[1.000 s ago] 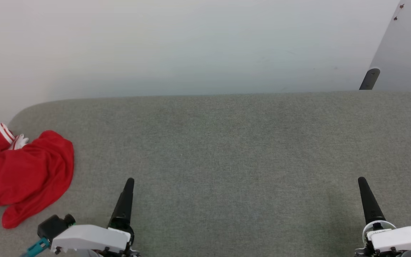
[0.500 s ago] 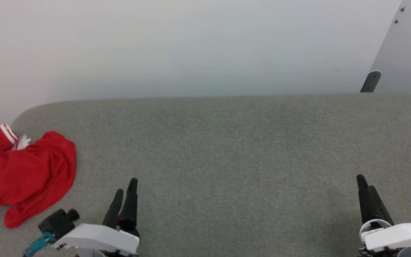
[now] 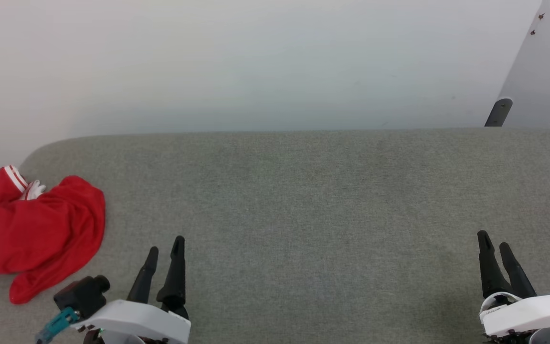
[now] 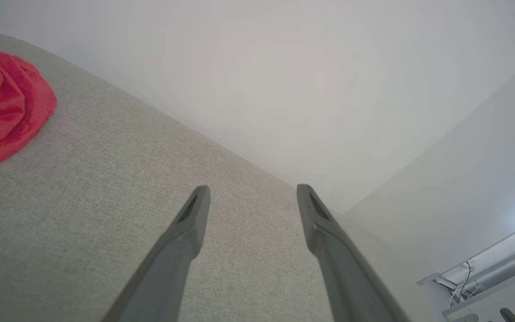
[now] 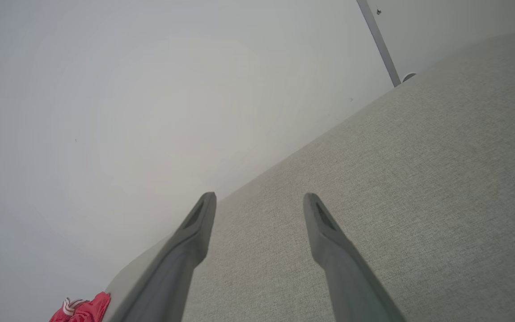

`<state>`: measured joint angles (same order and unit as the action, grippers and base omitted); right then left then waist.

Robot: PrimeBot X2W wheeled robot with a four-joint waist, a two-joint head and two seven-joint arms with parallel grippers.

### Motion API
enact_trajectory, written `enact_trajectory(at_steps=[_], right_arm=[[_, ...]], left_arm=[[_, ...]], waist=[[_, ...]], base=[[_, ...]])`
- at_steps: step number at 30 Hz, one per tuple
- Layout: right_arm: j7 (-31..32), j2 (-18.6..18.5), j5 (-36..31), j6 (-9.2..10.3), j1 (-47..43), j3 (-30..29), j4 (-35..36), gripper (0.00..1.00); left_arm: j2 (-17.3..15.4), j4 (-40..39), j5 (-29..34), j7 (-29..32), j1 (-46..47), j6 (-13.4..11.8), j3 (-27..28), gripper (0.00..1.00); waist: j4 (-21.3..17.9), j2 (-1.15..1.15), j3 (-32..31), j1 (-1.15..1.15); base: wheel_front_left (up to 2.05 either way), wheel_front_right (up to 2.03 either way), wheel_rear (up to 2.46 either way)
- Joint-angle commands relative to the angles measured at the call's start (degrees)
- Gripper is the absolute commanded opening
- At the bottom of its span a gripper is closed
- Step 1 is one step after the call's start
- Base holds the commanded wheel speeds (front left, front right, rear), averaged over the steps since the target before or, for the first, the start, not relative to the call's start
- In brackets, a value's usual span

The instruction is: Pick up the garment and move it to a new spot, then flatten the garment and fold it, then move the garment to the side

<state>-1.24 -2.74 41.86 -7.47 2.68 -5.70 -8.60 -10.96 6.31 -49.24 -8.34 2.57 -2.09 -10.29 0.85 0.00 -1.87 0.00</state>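
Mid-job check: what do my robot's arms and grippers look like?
The left gripper and right gripper each have two long, tapering black fingers on a glossy white wrist housing. Beside the left housing sits a black knobbed module with a teal connector.

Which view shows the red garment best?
The head view: nearly the whole garment lies crumpled on the grey surface, striped trim showing. In the left wrist view the garment is a cropped red patch; in the right wrist view the garment is a small bit at bottom left.
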Motion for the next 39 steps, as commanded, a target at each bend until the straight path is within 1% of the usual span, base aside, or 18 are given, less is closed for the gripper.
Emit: enact_trajectory(at_steps=[1,25,39], right_arm=[[-0.4,-0.2,-2.0,-0.02,-0.3,-0.4,0.9,1.0],[-1.9,-0.2,-14.2,-0.03,-0.7,-0.9,2.8,1.0],[-3.1,-0.2,-19.5,-0.04,-0.9,-1.2,3.6,1.0]], left_arm=[[-0.4,-0.9,1.9,-0.5,0.2,-0.1,-0.2,1.0],[-1.4,-2.0,13.8,-3.6,-0.3,-0.3,-2.2,1.0],[-2.2,-2.4,19.4,-5.3,-0.4,-0.7,-3.4,1.0]], waist=[[0.1,0.0,0.0,0.0],[0.4,0.0,-0.7,0.0],[0.6,0.0,-1.3,0.0]], base=[[0.0,0.0,0.0],[0.0,0.0,0.0],[0.0,0.0,0.0]])
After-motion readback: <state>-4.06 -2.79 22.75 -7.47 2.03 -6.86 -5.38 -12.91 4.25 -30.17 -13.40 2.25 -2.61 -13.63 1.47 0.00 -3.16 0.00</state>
